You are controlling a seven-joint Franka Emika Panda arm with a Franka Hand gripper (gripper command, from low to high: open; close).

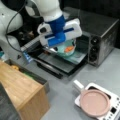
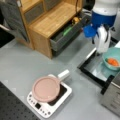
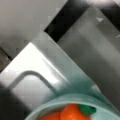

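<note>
While the gripper hangs right over the teal bowl, its jaws stand wide open. That bowl sits upright, mouth up, on the toaster oven's open door, carrot inside. Grey table, wooden cabinet nearby.

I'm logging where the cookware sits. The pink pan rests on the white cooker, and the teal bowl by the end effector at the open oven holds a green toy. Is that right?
Not quite: the toy in the teal bowl is orange, a carrot with only a small green top, as the wrist view shows. The rest holds: the pink pan rests on the white cooker, and the end effector is at the open oven.
</note>
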